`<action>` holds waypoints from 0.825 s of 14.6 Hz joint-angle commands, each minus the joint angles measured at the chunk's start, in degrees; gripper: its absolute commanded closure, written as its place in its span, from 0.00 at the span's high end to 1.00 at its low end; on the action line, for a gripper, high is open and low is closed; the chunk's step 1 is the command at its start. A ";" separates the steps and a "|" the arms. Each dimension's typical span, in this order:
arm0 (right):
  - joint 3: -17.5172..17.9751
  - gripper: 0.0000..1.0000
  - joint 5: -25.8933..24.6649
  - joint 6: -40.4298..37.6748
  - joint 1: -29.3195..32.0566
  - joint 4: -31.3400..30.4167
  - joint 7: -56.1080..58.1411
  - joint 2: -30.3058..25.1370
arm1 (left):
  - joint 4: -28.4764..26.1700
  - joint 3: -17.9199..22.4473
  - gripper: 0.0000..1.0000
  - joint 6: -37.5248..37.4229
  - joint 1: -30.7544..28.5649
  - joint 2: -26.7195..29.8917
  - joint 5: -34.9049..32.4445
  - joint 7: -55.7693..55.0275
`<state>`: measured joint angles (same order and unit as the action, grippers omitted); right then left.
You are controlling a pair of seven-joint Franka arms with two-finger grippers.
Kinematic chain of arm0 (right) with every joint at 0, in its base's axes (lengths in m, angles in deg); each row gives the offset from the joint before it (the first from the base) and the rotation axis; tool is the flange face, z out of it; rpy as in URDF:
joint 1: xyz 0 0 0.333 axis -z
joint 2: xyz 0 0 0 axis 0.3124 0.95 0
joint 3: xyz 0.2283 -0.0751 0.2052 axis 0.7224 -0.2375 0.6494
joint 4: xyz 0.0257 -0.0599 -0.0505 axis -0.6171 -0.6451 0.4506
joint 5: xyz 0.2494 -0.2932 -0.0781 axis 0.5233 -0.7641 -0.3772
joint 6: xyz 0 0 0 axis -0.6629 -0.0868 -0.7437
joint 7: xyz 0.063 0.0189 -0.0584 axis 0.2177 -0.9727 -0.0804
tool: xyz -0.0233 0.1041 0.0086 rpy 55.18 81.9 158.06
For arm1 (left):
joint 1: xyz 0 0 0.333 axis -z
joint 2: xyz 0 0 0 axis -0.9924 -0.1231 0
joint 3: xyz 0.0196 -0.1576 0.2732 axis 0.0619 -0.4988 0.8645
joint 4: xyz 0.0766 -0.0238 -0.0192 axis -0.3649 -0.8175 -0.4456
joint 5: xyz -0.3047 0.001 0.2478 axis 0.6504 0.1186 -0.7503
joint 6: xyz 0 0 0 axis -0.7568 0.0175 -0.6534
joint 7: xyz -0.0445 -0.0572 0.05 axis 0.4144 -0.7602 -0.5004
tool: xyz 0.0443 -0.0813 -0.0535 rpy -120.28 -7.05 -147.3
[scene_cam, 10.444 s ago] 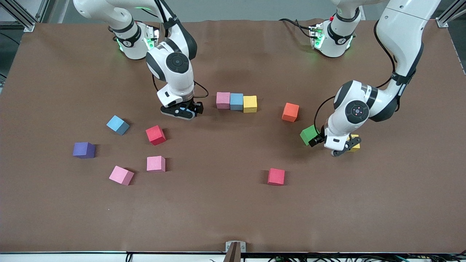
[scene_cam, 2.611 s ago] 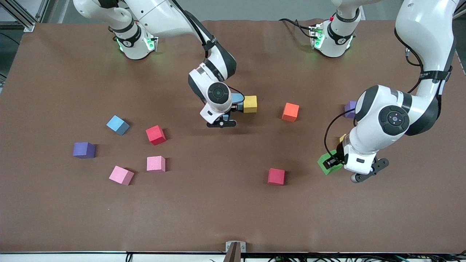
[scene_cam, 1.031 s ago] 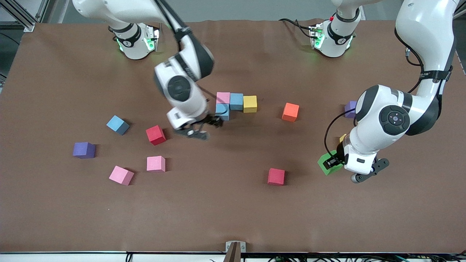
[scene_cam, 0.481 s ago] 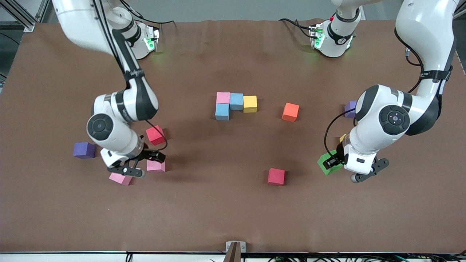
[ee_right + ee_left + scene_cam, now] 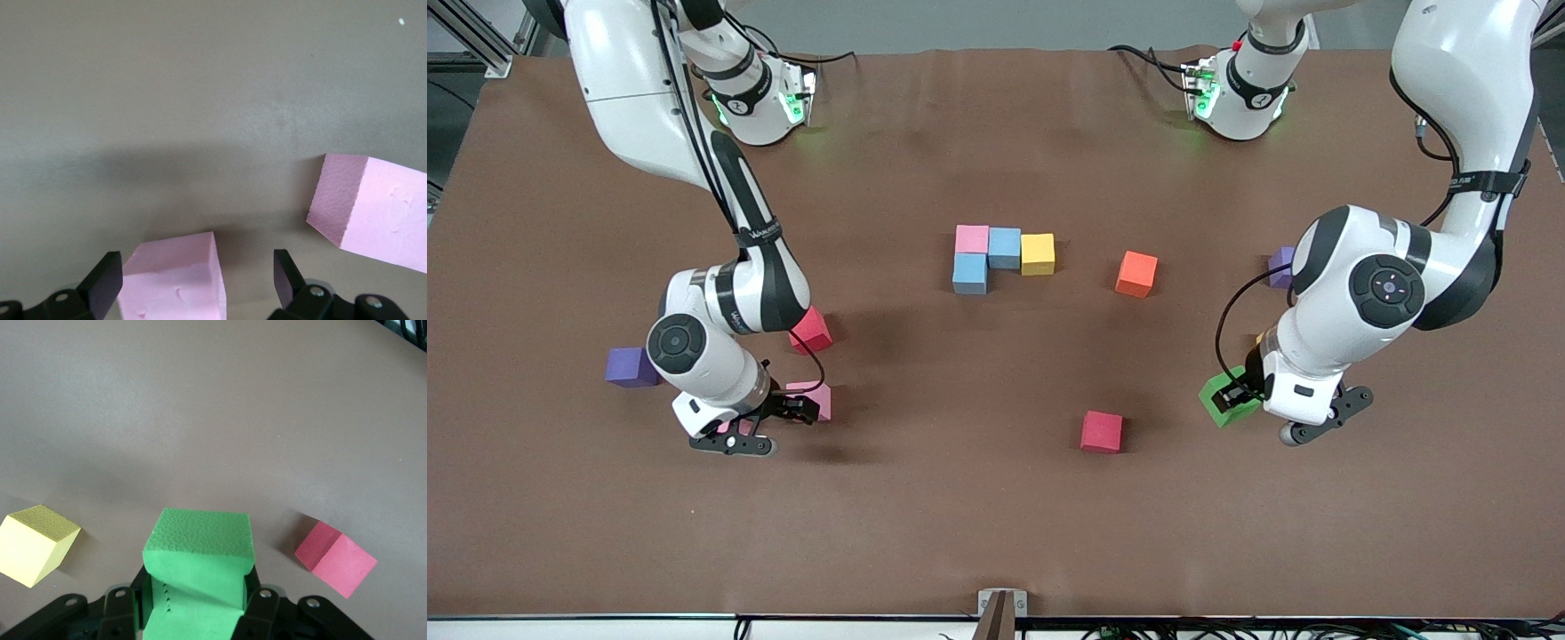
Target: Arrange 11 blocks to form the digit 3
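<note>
Four blocks form a joined group at mid-table: pink [image 5: 972, 238], blue [image 5: 1004, 247] and yellow [image 5: 1038, 253] in a row, with a second blue block [image 5: 970, 273] nearer the camera against the pink one. My right gripper [image 5: 760, 425] is open and low. A pink block [image 5: 177, 277] lies between its fingers [image 5: 107, 280] without touching them; the front view hides most of it. A second pink block [image 5: 811, 400] lies beside it. My left gripper [image 5: 1236, 398] waits, shut on the green block [image 5: 199, 560].
Loose on the brown table [image 5: 960, 516] are an orange block [image 5: 1136, 273], a red block [image 5: 811, 329] near the right arm and another red block [image 5: 1101, 431] near the green one. A yellow block [image 5: 37, 543] lies beside the left gripper. Purple cubes [image 5: 630, 366] [image 5: 1282, 265] lie toward each end.
My right arm has swung away from the joined group, leaving the second blue block there, and come down with open fingers around a pink block. The left arm has lifted the green block.
</note>
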<state>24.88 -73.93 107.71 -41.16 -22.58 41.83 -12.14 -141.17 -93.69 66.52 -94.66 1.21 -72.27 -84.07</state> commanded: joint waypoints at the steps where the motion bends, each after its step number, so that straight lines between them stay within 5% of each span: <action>1: 0.64 1.00 -0.16 -2.26 0.37 0.99 0.69 -0.89 | 0.32 -0.74 0.29 -1.44 -0.49 0.66 -0.33 -0.02; 12: 0.90 1.00 1.59 -2.96 -0.07 -0.41 9.66 -0.45 | 0.23 -0.74 0.29 -2.23 -0.14 1.10 0.64 -0.20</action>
<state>25.37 -73.66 104.73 -41.22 -22.05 50.64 -11.99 -141.12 -94.18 66.13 -94.69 1.27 -72.20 -84.23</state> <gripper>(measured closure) 0.000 0.467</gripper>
